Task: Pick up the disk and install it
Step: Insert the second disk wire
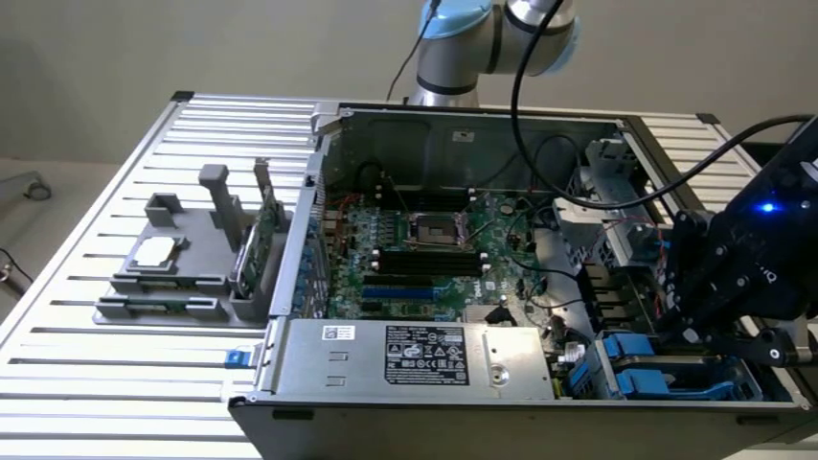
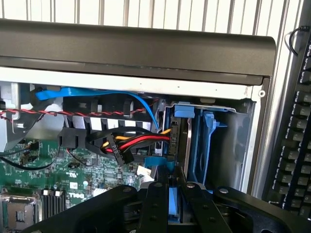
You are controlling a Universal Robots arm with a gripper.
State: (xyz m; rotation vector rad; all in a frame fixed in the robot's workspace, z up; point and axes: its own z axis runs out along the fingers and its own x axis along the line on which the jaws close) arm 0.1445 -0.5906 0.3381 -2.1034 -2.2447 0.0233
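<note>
Wrist view, disk (image 2: 181,145) between tool (image 2: 171,204) fingers

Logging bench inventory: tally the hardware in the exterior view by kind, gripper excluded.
open computer case: 1
power supply: 1
grey fixture: 1
silver chip: 1
green circuit card: 1
Total: 5

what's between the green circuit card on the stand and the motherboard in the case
The case's perforated metal side wall stands between the upright green circuit card and the motherboard, as the exterior view shows.
</note>
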